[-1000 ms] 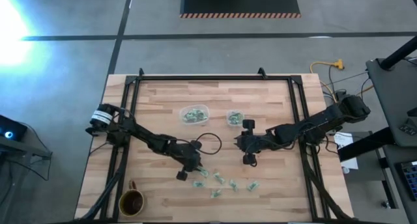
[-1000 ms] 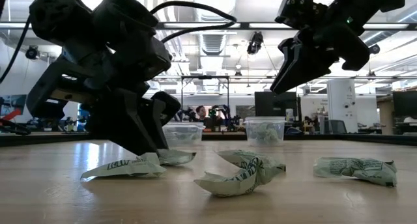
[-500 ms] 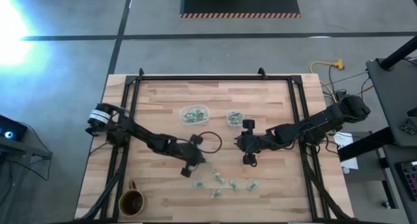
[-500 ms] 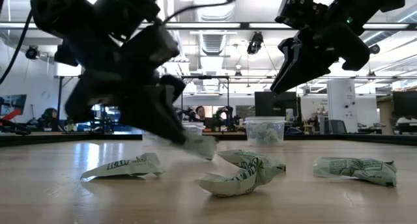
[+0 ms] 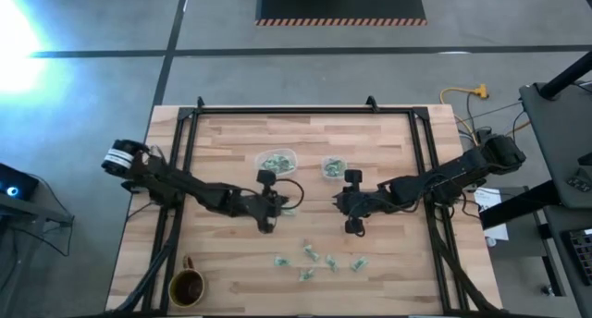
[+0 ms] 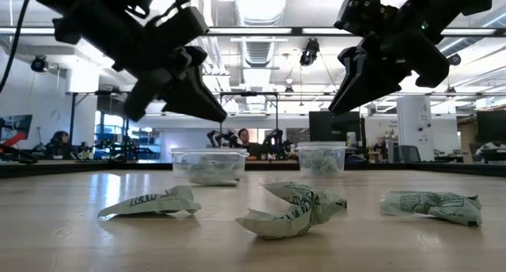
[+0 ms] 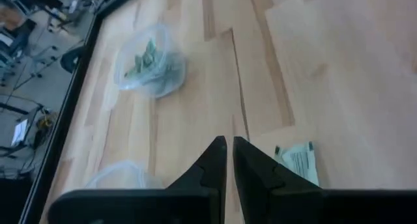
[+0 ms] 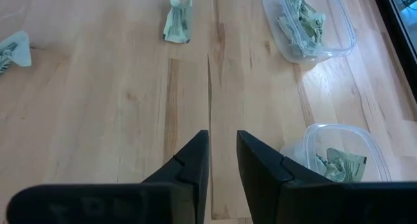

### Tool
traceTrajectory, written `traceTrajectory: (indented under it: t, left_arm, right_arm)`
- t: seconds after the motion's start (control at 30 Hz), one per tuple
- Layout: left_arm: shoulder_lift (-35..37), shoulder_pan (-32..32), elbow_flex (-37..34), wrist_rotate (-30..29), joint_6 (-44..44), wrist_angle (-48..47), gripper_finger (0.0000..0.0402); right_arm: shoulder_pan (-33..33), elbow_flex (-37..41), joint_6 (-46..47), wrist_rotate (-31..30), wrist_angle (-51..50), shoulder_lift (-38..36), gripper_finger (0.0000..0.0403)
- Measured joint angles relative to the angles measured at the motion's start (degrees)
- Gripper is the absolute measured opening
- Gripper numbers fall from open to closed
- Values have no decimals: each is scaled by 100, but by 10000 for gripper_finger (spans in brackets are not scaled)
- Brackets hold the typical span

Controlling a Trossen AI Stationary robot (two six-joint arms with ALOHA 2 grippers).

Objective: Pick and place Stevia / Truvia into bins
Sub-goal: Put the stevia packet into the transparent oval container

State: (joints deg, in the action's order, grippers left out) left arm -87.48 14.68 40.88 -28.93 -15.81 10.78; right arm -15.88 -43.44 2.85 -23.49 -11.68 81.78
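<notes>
Several pale green and white Stevia packets (image 5: pixel 319 261) lie loose on the wood toward the near edge, seen in the low view as crumpled packets (image 6: pixel 292 209). One more packet (image 5: pixel 289 210) lies flat on the table apart from them, beside my left gripper (image 5: pixel 276 203). That gripper hangs shut above the table (image 7: pixel 229 152), with the packet (image 7: pixel 298 162) to one side below it. The wider bin (image 5: pixel 276 161) and the smaller bin (image 5: pixel 333 167) both hold packets. My right gripper (image 5: pixel 351 224) hovers open over bare wood (image 8: pixel 223 142), near the smaller bin (image 8: pixel 335 152).
A brown mug (image 5: pixel 187 286) stands near the near left corner. A black frame (image 5: pixel 296 110) runs along the table's far edge and down both sides. Bare wood lies between the bins and the loose packets.
My left gripper rose from the packets and moved toward the far edge, toward the bins. One packet travelled with it from the near group. That packet now lies on the table beside the gripper, farther from the near edge than before. The right arm kept still.
</notes>
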Motion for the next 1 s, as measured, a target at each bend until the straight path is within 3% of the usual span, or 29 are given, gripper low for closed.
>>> traceTrajectory:
  t: [0.17, 0.33, 0.47, 0.77, 0.9, 1.0]
  left_arm:
    - [138, 2, -39, 109, 211, -148, 11]
    - [-84, -80, -87, 1025, 344, -283, 25]
    - [-294, -172, -85, 1378, 386, -242, 72]
    - [-477, -572, -79, 1394, 1170, -241, 197]
    - [-477, -702, -97, 1498, 1514, -258, 223]
    - [-477, -722, -103, 1932, 1558, -277, 225]
  right_arm:
    - [-1, 9, 10, 0, -2, 0, 70]
    - [-2, 17, 15, 0, 11, 0, 75]
    - [-2, 22, 15, -2, 24, 0, 77]
    - [-1, 52, 16, 0, 30, 0, 68]
    - [-2, 61, 15, 0, 33, 0, 73]
    - [-2, 61, 16, 0, 33, 0, 75]
